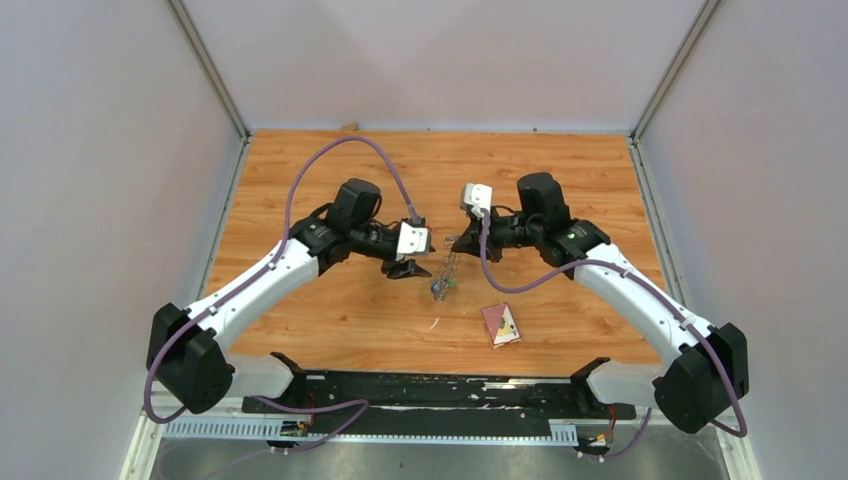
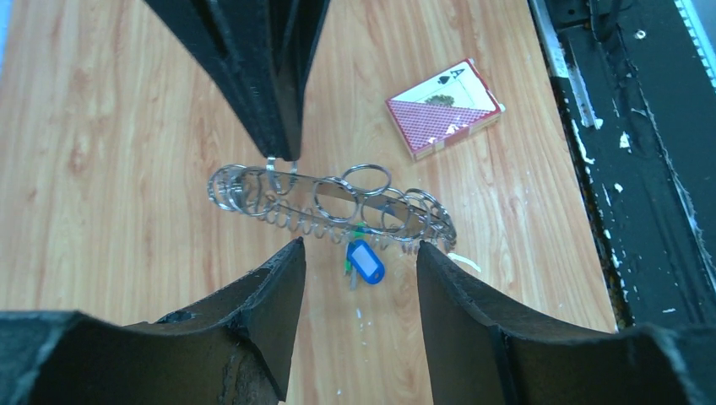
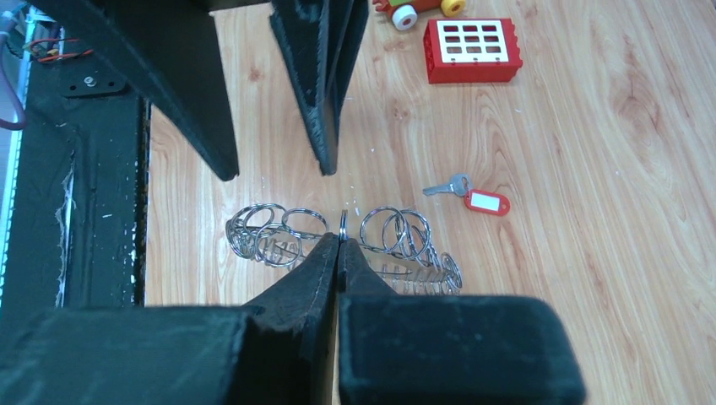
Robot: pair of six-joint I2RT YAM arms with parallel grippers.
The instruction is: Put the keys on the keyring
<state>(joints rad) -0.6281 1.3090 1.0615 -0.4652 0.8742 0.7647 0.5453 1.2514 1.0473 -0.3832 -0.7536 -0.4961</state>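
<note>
Clamping keyring [image 3: 279, 234], right pincer [image 3: 340, 241], card box [image 2: 439, 118] marked A with spade

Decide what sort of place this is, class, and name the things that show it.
Most likely a robotics lab test cell: two robot arms bolted to a black base rail, plain grey panels walling a wooden tabletop, and stray props like a card pack and red toy block.

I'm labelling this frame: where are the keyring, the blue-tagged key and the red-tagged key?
Keyring [image 2: 338, 196], left wrist view, on its grey band.
Blue-tagged key [image 2: 366, 261], left wrist view, on the blue tag.
Red-tagged key [image 3: 487, 202], right wrist view, on the red tag.
</note>
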